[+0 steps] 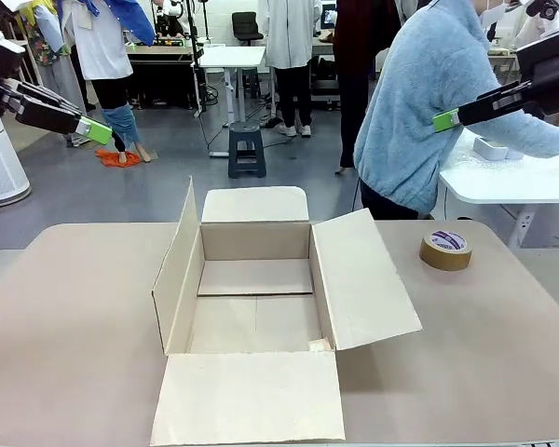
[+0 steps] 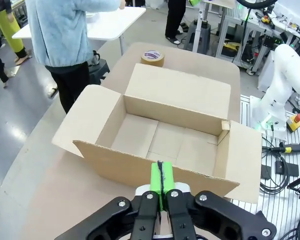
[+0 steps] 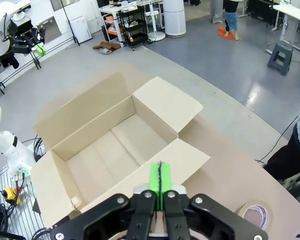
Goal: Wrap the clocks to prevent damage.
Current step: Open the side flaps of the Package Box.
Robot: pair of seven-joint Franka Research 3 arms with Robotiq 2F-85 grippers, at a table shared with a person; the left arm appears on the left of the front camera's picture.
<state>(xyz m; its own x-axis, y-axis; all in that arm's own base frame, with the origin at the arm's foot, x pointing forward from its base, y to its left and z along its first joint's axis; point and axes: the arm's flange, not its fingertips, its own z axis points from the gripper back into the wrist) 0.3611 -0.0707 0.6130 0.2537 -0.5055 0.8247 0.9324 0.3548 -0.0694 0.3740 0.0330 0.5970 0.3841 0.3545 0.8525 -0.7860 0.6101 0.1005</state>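
No clock is in view. An open cardboard box [image 1: 256, 298] stands empty in the middle of the table, flaps spread out; it also lies below each wrist camera [image 2: 162, 142] [image 3: 110, 150]. My left gripper [image 1: 98, 132] hovers high at the far left, shut with nothing held, its green pads pressed together [image 2: 160, 182]. My right gripper [image 1: 445, 120] hangs high at the right, likewise shut and empty [image 3: 160, 181]. A person in a light blue fleece [image 1: 438, 102] stands beyond the table's far right corner, turned toward a white side table.
A roll of brown tape [image 1: 445, 250] lies on the table right of the box [image 2: 153, 56] [image 3: 255, 216]. A white side table [image 1: 503, 177] stands behind the far right corner. A grey step stool [image 1: 247, 149] is on the floor beyond.
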